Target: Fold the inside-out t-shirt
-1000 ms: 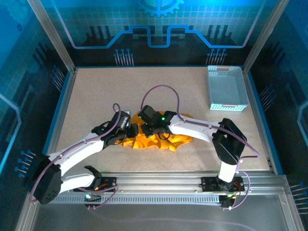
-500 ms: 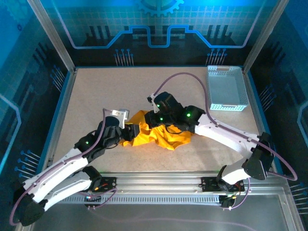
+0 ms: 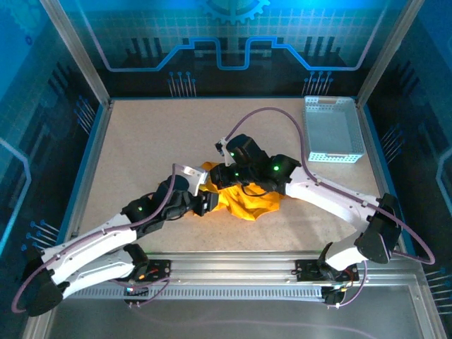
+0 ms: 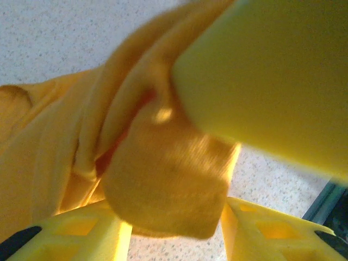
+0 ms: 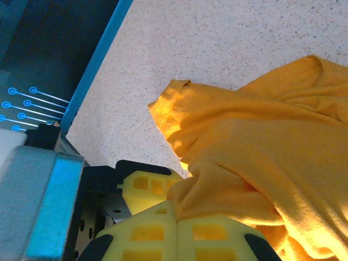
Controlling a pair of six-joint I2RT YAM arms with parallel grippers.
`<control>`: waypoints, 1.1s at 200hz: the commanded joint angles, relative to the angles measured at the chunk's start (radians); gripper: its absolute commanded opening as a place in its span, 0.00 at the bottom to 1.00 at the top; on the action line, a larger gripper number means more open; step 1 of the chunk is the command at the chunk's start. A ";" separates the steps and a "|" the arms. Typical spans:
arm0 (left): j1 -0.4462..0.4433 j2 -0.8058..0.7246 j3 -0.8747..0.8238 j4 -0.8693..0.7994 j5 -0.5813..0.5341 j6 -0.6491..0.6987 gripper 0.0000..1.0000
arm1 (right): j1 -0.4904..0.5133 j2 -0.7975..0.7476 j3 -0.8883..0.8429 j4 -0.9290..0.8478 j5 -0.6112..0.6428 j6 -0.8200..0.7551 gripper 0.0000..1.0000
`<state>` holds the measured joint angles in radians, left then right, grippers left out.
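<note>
The t-shirt [image 3: 251, 201] lies in a crumpled heap near the middle of the table [image 3: 141, 141], a bit toward the near edge; its long way runs L to R, tipped a little so the L end sits farther back; in the right wrist view a sewn edge [image 5: 168, 106] points at the table's blue rim.

Both arms reach in over the heap & hide its L part from the top; the left gripper [image 3: 206, 201] is at the L end, the right gripper [image 3: 224, 180] just behind it; a pale basket [image 3: 332, 131] w/ holes sits well apart at the far R corner.

The cloth is plain orange-yellow, soft, thin & full of folds.

The right gripper's fingers [image 5: 212, 231] are pressed together, pinching a fold; the left gripper's fingers [image 4: 81, 234] stand apart w/ a lump of cloth between them; can't tell if they squeeze it.
</note>
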<state>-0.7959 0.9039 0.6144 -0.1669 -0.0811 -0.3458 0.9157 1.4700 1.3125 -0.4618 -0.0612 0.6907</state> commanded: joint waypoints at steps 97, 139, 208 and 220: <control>-0.006 -0.006 0.019 0.057 -0.076 -0.044 0.00 | -0.002 -0.017 -0.043 0.029 0.034 0.020 0.02; -0.002 -0.097 0.033 -0.068 -0.191 -0.061 0.00 | -0.103 -0.111 -0.084 -0.063 0.064 -0.099 0.35; 0.105 -0.293 -0.020 -0.261 -0.374 -0.184 0.00 | -0.554 -0.328 -0.479 -0.176 0.138 -0.143 0.53; 0.126 -0.302 -0.029 -0.272 -0.373 -0.194 0.00 | -0.613 -0.336 -0.554 -0.144 0.139 -0.124 0.53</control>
<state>-0.7071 0.6380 0.6106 -0.3759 -0.3794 -0.4820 0.3920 1.1339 0.8917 -0.5541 0.0467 0.5411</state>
